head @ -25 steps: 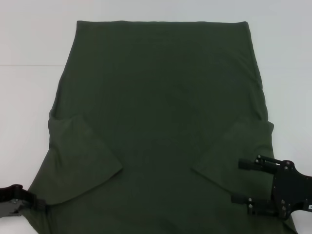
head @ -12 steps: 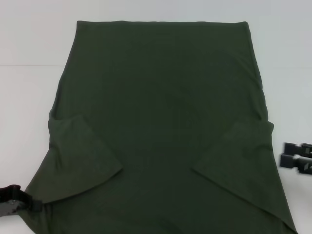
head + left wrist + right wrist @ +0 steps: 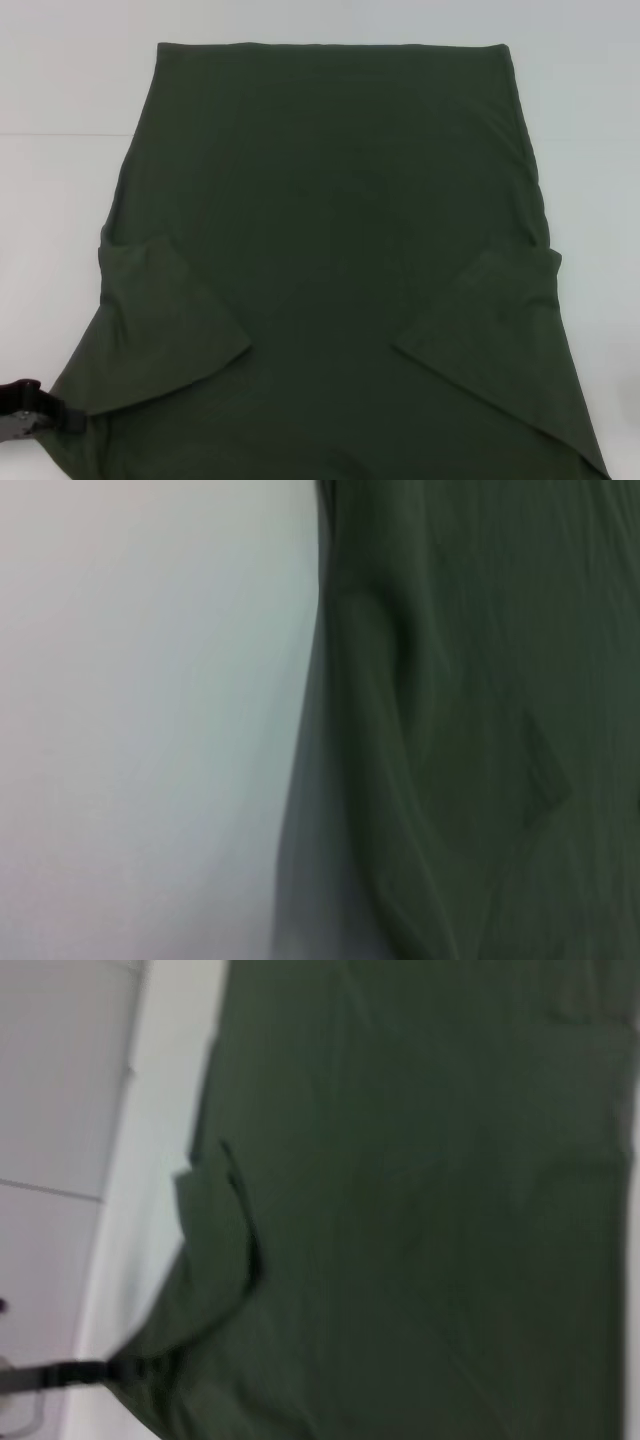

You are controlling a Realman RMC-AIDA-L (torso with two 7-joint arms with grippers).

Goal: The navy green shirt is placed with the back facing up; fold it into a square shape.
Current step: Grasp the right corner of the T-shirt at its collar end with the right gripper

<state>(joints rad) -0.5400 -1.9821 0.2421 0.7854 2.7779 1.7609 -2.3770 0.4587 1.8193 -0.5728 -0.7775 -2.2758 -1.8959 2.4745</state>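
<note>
The navy green shirt (image 3: 330, 250) lies flat on the white desk (image 3: 60, 90), plain side up, and covers most of it from the far edge down to the near edge. Both sleeves are already folded inward over the body: the left sleeve (image 3: 165, 325) and the right sleeve (image 3: 495, 330) lie as slanted flaps on the near half. One second ago the right gripper was over the near right corner of the shirt, beside the right sleeve; half a second ago it was only at the right edge of the desk, and now it is gone from the head view. I judge that it has finished with the right sleeve and let it go, because the flap lies in the same place. The left gripper (image 3: 30, 412) is at the near left corner, touching the shirt's edge, and it has hardly moved. Its fingers are pinching the cloth. The lengthwise folds are probably next.
</note>
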